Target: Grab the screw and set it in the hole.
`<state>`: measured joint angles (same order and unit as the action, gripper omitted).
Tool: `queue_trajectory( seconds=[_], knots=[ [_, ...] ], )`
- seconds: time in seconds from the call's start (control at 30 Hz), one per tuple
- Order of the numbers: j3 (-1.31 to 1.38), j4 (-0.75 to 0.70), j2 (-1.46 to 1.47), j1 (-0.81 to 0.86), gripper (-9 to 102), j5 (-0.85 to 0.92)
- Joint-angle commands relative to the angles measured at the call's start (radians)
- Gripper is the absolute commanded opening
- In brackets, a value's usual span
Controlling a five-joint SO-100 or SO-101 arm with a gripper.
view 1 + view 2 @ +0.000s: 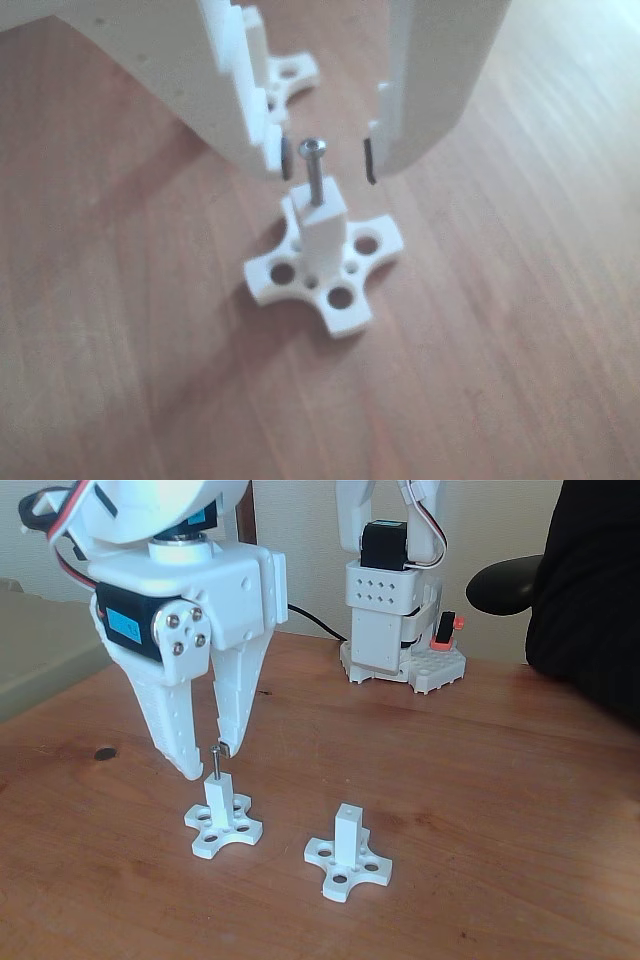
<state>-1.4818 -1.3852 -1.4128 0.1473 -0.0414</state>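
The screw [314, 172] stands upright with its shank sunk in the top of a white post [323, 228], its shiny round head above the post's top face. The claw [326, 160] is open around it: the head sits between the two fingertips, nearer the tip at its 9 o'clock in the other view, and whether that tip touches it is too blurred to tell. In the fixed view the screw [215, 761] rises from the post [219, 798] just below the claw [206, 761].

The likely risk is in closing on the screw. If the near fingertip brushes the head, the thin screw could tilt or lift out, and the light post could tip or slide on the table [480, 780].

The screw is slim silvery metal. The post is a square block of matte white plastic on a cross-shaped base pierced with round holes. A second post [347, 836] of the same kind stands at the first one's 4 o'clock, well apart. The tabletop is smooth reddish wood with fine grain.
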Motion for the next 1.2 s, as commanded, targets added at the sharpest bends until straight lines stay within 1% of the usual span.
queue_trajectory(
  seconds=[0.0,1.17],
  knots=[
    [0.060,0.006,-0.029,-0.012,10,0.006],
    [0.058,0.026,-0.021,-0.012,5,0.011]
  ],
)
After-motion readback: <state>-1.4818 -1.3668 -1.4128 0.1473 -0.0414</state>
